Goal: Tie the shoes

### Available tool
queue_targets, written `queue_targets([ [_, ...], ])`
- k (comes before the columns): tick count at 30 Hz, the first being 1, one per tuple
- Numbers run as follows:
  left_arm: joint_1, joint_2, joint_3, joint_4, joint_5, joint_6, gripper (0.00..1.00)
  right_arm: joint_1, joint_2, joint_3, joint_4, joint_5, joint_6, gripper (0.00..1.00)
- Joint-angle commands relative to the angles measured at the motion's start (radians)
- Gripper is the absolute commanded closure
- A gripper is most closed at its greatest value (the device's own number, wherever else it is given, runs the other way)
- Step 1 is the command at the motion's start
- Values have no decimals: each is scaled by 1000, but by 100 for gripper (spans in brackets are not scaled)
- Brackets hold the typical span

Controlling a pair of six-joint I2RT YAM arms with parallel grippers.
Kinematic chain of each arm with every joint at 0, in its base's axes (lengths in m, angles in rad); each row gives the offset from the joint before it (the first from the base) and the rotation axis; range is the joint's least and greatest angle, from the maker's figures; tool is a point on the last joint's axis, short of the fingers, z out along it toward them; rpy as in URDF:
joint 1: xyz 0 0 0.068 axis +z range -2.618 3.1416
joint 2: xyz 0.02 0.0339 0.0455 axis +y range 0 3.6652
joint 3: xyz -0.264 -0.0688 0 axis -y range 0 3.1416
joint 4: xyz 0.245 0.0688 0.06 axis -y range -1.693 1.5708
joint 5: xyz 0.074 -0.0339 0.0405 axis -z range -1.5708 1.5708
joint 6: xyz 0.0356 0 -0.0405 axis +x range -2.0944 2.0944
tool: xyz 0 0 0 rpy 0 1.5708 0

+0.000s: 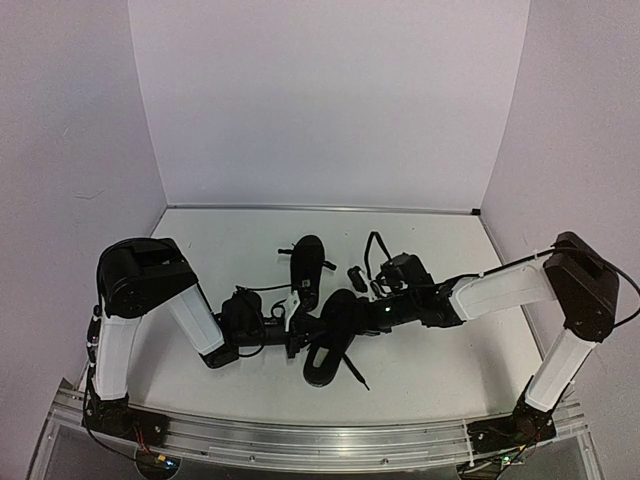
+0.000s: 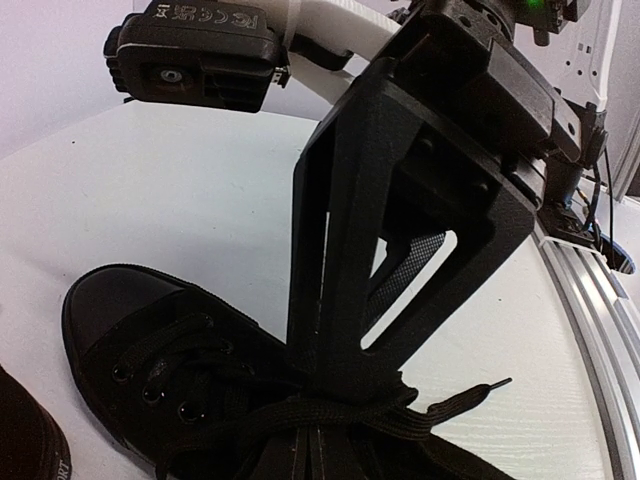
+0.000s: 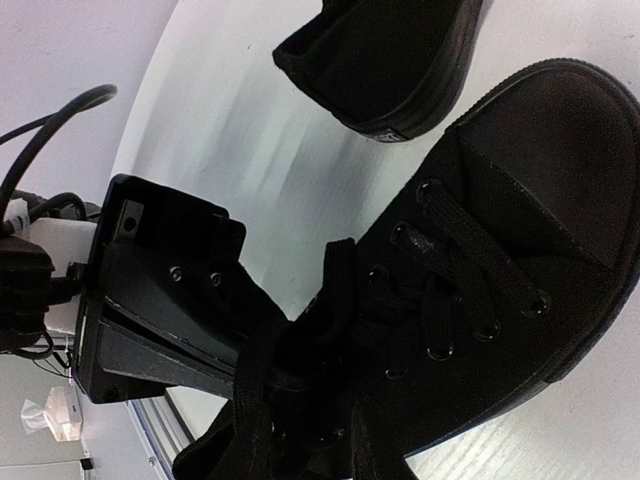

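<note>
Top external: two matte black, seemingly canvas shoes [image 1: 306,265] on the white table [image 1: 220,250]; left pincer [image 1: 298,338] closed, right pincer [image 1: 345,315] state unclear.

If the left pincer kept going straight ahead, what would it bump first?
Probably the right pincer, standing right in front over the shoe's laces, though depth is unclear.

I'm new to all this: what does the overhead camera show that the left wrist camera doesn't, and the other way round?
Only the overhead view shows both arms whole, the left arm and the right arm, and the far shoe in full. Only the left wrist view is close enough to show the eyelets and how the laces cross between them. Both show the near shoe, with the right gripper down at its laces.
</note>
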Motion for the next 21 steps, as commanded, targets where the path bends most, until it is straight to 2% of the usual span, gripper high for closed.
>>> queue_targets([
  [1,0,13,9,136,38,19,100,4,23,17,54,-32,11,77],
  [6,0,16,7,146,40,18,100,4,34,19,68,-48,15,82],
  [12,1,13,3,148,42,21,100,4,18,10,68,-40,18,99],
  [16,0,9,-4,144,39,21,99,4,-11,-5,68,-18,19,100],
  [21,1,-25,-28,109,15,61,88,3,-58,-28,68,23,20,100],
])
